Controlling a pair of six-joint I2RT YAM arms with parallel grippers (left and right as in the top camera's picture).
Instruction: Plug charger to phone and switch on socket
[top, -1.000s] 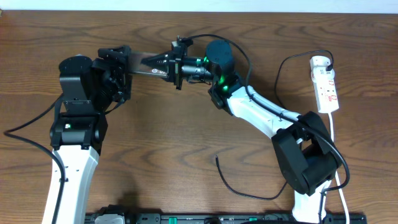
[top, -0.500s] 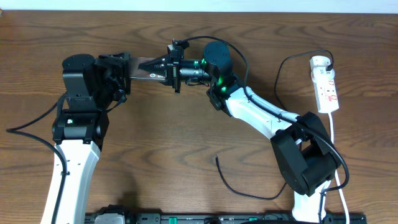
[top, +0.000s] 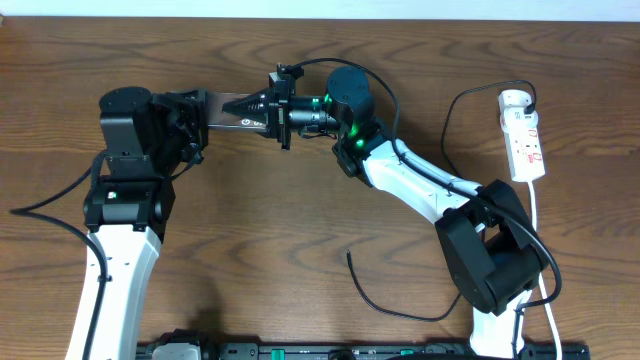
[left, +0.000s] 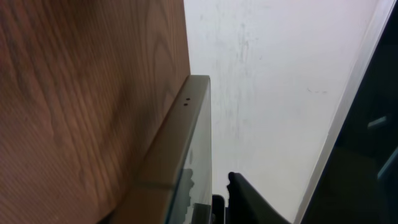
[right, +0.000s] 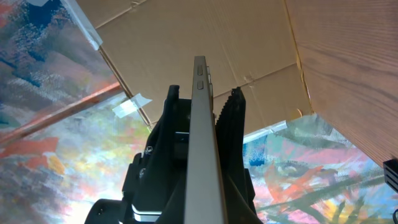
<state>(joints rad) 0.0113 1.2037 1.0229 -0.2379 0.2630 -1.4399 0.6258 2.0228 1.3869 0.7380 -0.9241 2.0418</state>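
While right gripper (top: 238, 104) is clamping phone (right: 200, 143), left gripper's (top: 192, 112) hold cannot be told; charger (top: 352, 268) is plugged into the socket, its cable's free end lying on the table.

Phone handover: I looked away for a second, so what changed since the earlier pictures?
The left gripper closed in around the phone's left end; a firm grip cannot be told. The right gripper nudged left, still clamping the phone. The charger and socket stayed put.
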